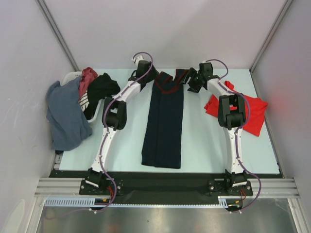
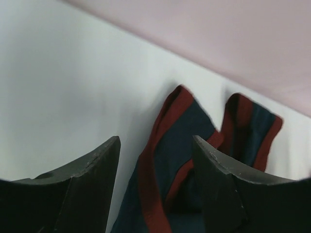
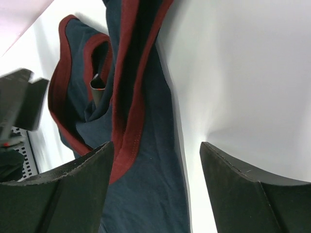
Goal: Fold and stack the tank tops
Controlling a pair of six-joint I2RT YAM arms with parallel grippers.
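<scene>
The red tank top (image 1: 256, 114) lies by the right edge of the surface (image 1: 204, 145). Its middle is covered by the right arm's elbow, so its full outline cannot be made out. At the far left corner a white basket (image 1: 69, 76) is almost buried: only a bit of its rim shows under a grey-blue garment (image 1: 65, 116), a black garment (image 1: 99, 92) and a reddish garment (image 1: 88, 76). What lies deeper inside cannot be seen. In both wrist views the fingers are cut off by the lower edge.

There are two tank tops, one basket, three other garments and two arms. The navy tank top (image 1: 163, 121) is in the middle of the surface. It forms a long narrow strip running from the far edge, where its maroon-trimmed straps lie, toward the near edge.

Both arms reach forward from the near edge and bend inward at the elbow toward the strap end. The left claw (image 1: 147, 76) is at the left strap, and the right claw (image 1: 193, 80) is at the right strap.

In the left wrist view the left claw (image 2: 155, 145) is released, fingers spread, with a strap of the navy tank top (image 2: 170, 160) between them. The right claw (image 3: 156, 148) is also released, its fingers wide apart over the navy tank top (image 3: 146, 184), gripping nothing.
</scene>
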